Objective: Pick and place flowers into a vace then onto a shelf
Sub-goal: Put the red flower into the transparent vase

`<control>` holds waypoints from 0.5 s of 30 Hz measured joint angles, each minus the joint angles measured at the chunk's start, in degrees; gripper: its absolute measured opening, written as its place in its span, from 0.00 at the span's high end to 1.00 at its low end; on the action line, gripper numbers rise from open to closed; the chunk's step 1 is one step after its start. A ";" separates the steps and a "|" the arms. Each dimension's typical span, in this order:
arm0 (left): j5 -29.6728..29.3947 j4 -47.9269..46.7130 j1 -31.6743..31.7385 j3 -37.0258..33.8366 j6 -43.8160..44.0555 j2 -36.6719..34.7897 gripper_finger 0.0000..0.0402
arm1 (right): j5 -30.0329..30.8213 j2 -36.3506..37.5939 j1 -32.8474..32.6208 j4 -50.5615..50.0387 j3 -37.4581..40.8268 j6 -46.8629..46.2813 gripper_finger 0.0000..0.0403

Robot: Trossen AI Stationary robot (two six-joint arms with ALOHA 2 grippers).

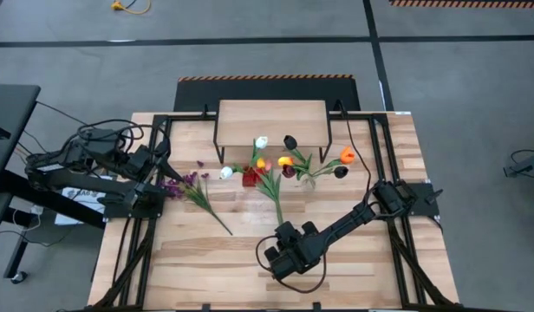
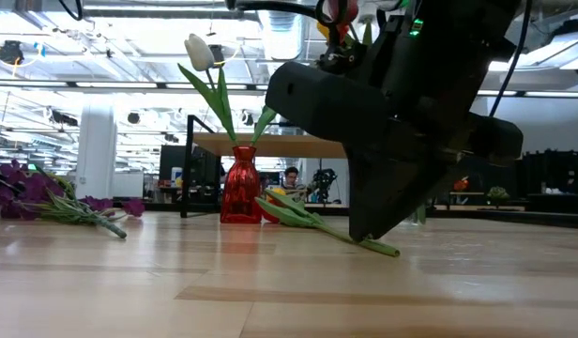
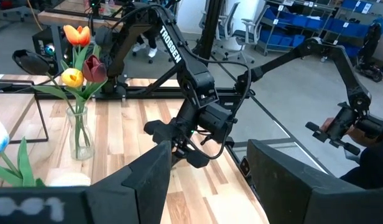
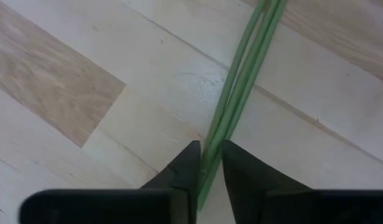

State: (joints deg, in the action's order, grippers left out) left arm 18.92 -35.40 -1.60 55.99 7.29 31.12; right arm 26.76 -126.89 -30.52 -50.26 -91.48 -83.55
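1. Right wrist view: the right gripper [image 4: 206,163] is pinched on the green stems [image 4: 241,81], which run on between the fingers.
2. High view: the stems [image 1: 274,198] lie on the table [image 1: 206,260], long axis toward 12 o'clock from that gripper [image 1: 283,236].
3. Left gripper [image 1: 160,170] waits at 9 o'clock, fingers apart, farther off.

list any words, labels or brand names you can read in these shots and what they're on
"TROSSEN" in white letters, on the dark upper link of the right arm, seen in the left wrist view.
A blurry number, seemingly "001", is on the left gripper finger in the same view. No other text is readable: the high, low and right wrist views show none, and any markings on the blue storage bins in the background are too small to read.
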 joint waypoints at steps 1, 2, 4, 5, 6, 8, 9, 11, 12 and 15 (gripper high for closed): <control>0.00 -0.02 -0.01 0.00 0.00 0.00 0.50 | 0.00 0.00 0.00 0.00 0.00 0.00 0.88; 0.00 -0.01 -0.01 0.00 0.00 0.00 0.50 | 0.00 0.00 0.00 -0.01 0.00 0.00 0.90; 0.00 0.00 -0.01 0.00 0.00 0.00 0.50 | 0.00 0.00 0.00 0.00 0.00 -0.01 0.94; 0.00 -0.01 -0.01 0.00 0.00 -0.01 0.50 | 0.01 0.02 0.00 0.00 0.00 -0.02 0.96; 0.00 0.00 -0.01 0.00 0.00 -0.01 0.50 | 0.02 0.02 0.00 0.00 0.00 -0.02 0.98; 0.00 0.00 -0.01 0.00 0.00 -0.01 0.50 | 0.09 0.02 0.00 0.00 0.00 -0.02 0.99; 0.00 0.00 0.00 0.00 0.00 0.00 0.50 | 0.10 0.02 0.00 0.00 0.00 -0.02 0.99; 0.00 0.00 -0.01 0.00 0.00 -0.01 0.50 | 0.11 0.02 0.00 0.00 0.00 -0.02 0.99; 0.00 0.00 0.00 0.00 0.00 -0.01 0.50 | 0.11 0.02 0.00 -0.02 -0.02 -0.05 0.99; 0.00 0.00 -0.01 0.00 0.00 -0.01 0.50 | 0.13 0.02 0.00 -0.02 -0.02 -0.07 1.00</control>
State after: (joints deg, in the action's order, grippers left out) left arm 18.92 -35.40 -1.61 55.99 7.29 31.11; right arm 26.89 -126.87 -30.52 -50.28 -91.50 -83.61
